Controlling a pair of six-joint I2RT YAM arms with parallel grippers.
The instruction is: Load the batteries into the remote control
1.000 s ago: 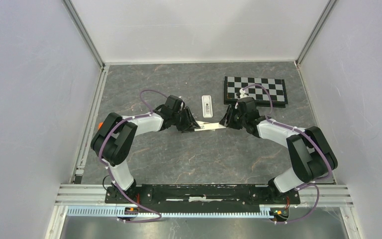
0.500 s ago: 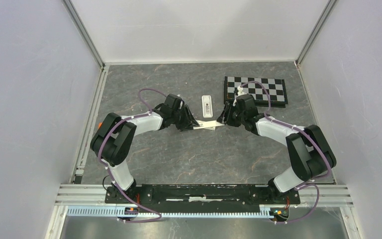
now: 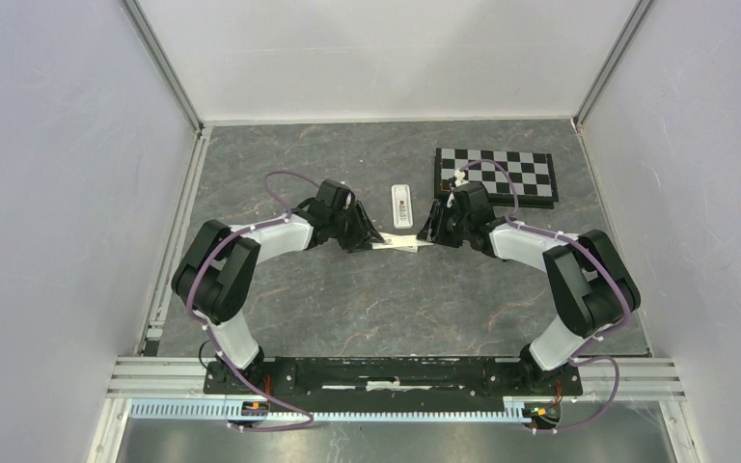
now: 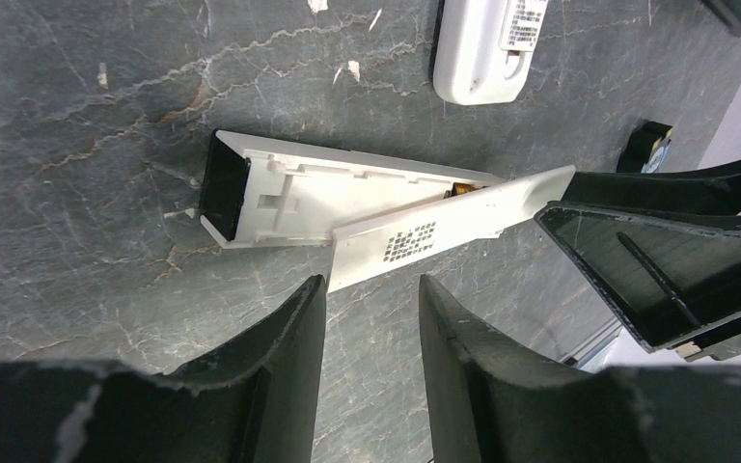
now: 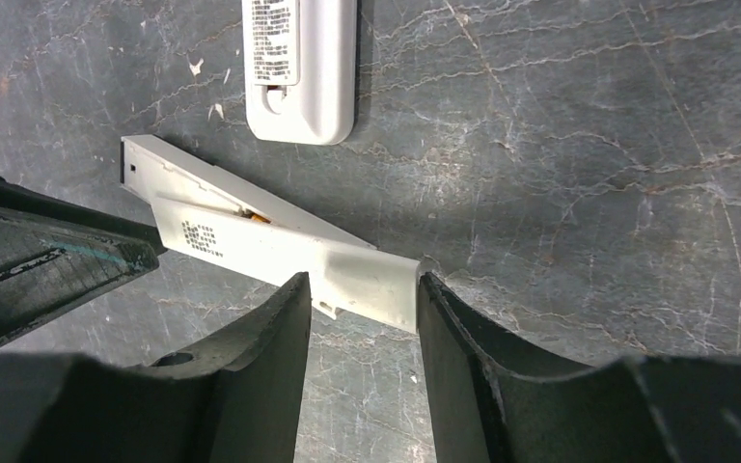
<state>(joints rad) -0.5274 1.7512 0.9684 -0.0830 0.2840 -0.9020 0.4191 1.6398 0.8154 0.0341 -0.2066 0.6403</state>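
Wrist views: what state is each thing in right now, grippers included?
remote control: lying flat, label side up, untouched.
slim white bar: recess open at one end.
cover: askew across the bar, not seated.
left gripper: open, tips at the cover's end.
right gripper: fingers flank the cover's other end; grip unclear.
chessboard: flat, no pieces on it.

Lab: white-walled enclosure (image 3: 386, 58), aluminium rails (image 3: 154, 371)

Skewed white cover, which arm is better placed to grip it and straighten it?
Right, probably: the right gripper straddles one end of the cover, while the left gripper only reaches a corner of the other end.
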